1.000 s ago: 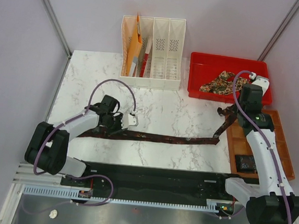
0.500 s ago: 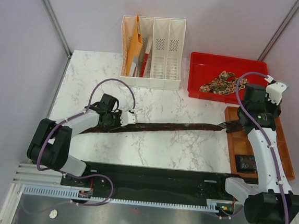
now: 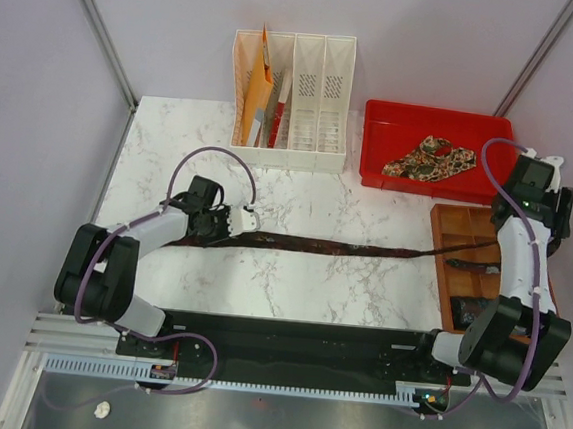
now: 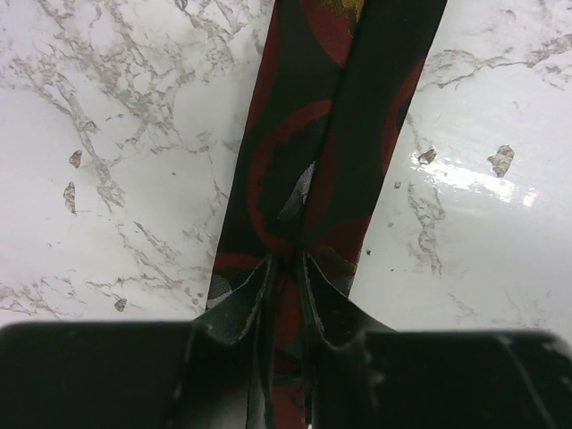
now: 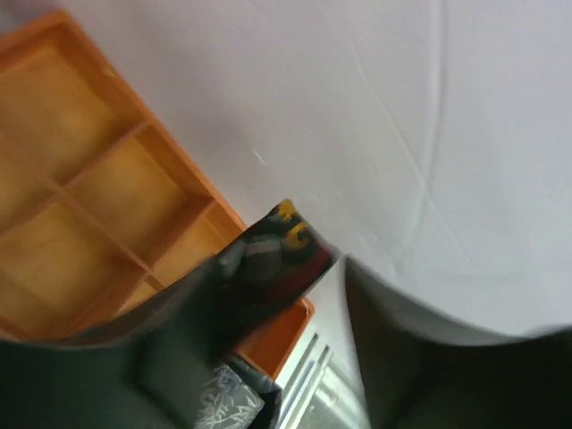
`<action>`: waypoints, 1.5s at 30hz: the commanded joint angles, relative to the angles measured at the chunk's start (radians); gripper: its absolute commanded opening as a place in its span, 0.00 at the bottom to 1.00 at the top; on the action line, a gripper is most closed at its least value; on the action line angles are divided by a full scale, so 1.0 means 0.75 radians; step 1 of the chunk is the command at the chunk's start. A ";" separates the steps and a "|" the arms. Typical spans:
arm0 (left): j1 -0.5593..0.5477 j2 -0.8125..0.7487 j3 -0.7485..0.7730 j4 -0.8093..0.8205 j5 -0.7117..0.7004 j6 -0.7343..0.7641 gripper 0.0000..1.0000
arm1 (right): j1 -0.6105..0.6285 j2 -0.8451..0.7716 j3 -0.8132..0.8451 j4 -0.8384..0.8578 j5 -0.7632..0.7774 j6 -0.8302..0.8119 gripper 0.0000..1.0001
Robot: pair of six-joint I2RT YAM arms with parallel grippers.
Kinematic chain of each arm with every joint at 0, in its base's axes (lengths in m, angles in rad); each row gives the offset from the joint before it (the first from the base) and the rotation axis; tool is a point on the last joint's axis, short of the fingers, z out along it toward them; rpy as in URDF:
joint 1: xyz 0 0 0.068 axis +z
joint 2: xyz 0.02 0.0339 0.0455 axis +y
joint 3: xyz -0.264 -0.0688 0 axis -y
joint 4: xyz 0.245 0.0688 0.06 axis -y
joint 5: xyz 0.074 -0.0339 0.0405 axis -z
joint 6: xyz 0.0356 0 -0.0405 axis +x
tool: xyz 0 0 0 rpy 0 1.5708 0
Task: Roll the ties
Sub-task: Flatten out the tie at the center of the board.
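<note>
We see nothing rolled yet: left pincer (image 4: pixel 286 268) clamps the flat dark tie (image 3: pixel 334 247), right pincer (image 5: pixel 299 268) parted, gripping nothing.

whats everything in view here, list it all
marble table: 1, white with grey veins, under everything
file organiser: 1, white, back of the table
folders: count unclear, orange and red, organiser's left slots
red bin: 1, back right
paisley tie: 1, tan and brown, bunched in the red bin
wooden tray: 1, orange-brown, compartments, right edge
dark patterned item: 1, in a near tray compartment, cannot tell what
maroon tie: 1, dark, stretched across the table onto the tray
left gripper: jaws shut on the maroon tie
right gripper: jaws apart, tie's end against one finger
</note>
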 commanded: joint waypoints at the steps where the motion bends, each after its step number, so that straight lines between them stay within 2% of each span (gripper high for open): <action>1: 0.024 0.114 -0.065 -0.154 -0.133 0.057 0.21 | -0.049 -0.035 0.246 -0.103 -0.497 -0.264 0.75; 6: 0.024 0.124 -0.051 -0.168 -0.137 0.045 0.21 | -0.059 0.000 0.434 -0.293 -0.761 -0.328 0.88; 8: 0.026 0.128 -0.049 -0.166 -0.139 0.029 0.22 | -0.069 0.047 0.505 -0.373 -0.835 -0.344 0.88; 12: 0.030 0.126 -0.035 -0.172 -0.123 -0.004 0.24 | -0.112 0.051 0.565 -0.626 -1.160 -0.546 0.87; 13: 0.030 0.120 -0.028 -0.174 -0.114 -0.014 0.25 | -0.120 0.049 0.557 -0.673 -1.164 -0.672 0.87; 14: 0.030 0.116 -0.024 -0.176 -0.108 -0.022 0.26 | -0.124 0.057 0.537 -0.682 -1.152 -0.698 0.89; 16: 0.030 0.112 -0.012 -0.184 -0.098 -0.045 0.29 | -0.179 0.106 0.512 -0.714 -1.089 -0.726 0.86; 21: 0.034 0.085 -0.014 -0.195 -0.084 -0.047 0.33 | -0.363 0.343 0.700 -1.091 -1.307 -0.698 0.77; 26: 0.038 0.098 -0.002 -0.213 -0.086 -0.027 0.35 | -0.359 0.400 0.641 -1.309 -1.516 -0.831 0.71; 28: 0.040 0.102 0.010 -0.221 -0.088 -0.021 0.36 | -0.357 0.407 0.565 -1.324 -1.531 -0.847 0.72; 29: 0.040 0.108 0.017 -0.225 -0.084 -0.021 0.36 | -0.357 0.397 0.533 -1.263 -1.508 -0.807 0.76; 35: 0.042 0.106 0.047 -0.229 -0.073 -0.041 0.40 | -0.284 0.333 0.393 -1.063 -1.396 -0.702 0.76; 39: 0.040 0.094 0.049 -0.270 -0.080 -0.015 0.52 | -0.210 0.286 0.395 -1.060 -1.444 -0.906 0.76; 40: 0.040 0.090 0.047 -0.272 -0.080 -0.010 0.54 | -0.210 0.286 0.399 -1.105 -1.471 -1.042 0.76; 41: 0.042 0.085 0.047 -0.276 -0.080 -0.008 0.59 | -0.206 0.288 0.401 -1.130 -1.487 -1.108 0.76; 42: 0.042 0.087 0.055 -0.283 -0.074 -0.008 0.69 | -0.198 0.294 0.403 -1.154 -1.502 -1.162 0.76; 45: 0.040 0.087 0.074 -0.285 -0.071 -0.018 0.74 | -0.190 0.325 0.432 -1.212 -1.545 -1.329 0.76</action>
